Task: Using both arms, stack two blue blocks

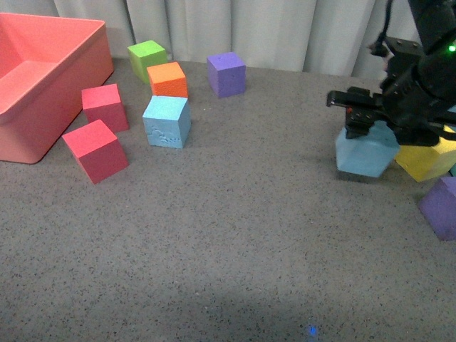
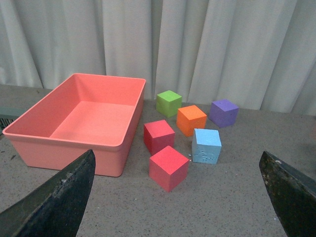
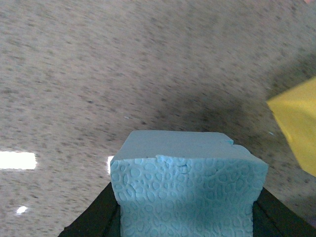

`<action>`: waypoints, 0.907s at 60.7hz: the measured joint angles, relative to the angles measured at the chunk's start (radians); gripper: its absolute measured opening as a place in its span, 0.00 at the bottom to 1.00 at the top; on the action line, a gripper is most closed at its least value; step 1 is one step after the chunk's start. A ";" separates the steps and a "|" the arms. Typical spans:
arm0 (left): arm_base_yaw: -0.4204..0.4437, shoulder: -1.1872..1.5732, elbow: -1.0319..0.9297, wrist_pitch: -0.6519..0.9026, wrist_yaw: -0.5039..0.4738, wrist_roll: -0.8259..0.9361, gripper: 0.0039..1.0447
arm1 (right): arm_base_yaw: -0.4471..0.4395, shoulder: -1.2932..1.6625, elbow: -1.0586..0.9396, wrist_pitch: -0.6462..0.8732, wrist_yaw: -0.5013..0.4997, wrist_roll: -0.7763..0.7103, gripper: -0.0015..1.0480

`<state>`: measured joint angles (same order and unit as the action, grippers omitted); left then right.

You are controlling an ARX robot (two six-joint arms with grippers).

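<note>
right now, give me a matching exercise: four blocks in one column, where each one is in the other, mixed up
1 scuffed blue block
2 second blue block
3 green block
4 yellow block

a held in the right tool
b directly in front of the orange block
c far right, beside the held block
d just behind the orange block

Pairs: 1-b, 2-a, 3-d, 4-c

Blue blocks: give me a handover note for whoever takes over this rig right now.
Right gripper: shut on the held blue block, which seems just off the table, beside the yellow cube.
Left gripper: open, empty, facing the cube cluster.
Second blue block: on the table, just in front of the orange cube, scuffed face showing.
Done: one block gripped.
Left: bring the blocks together and stack them.
</note>
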<state>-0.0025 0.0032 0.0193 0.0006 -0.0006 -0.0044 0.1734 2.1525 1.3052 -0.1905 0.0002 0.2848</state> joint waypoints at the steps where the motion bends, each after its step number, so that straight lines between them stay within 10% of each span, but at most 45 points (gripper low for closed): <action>1: 0.000 0.000 0.000 0.000 0.000 0.000 0.94 | 0.005 0.000 0.005 0.001 -0.002 0.000 0.43; 55: 0.000 0.000 0.000 0.000 0.000 0.000 0.94 | 0.201 0.286 0.427 -0.131 0.026 0.052 0.42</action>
<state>-0.0025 0.0032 0.0193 0.0006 -0.0002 -0.0044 0.3740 2.4390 1.7325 -0.3218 0.0257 0.3367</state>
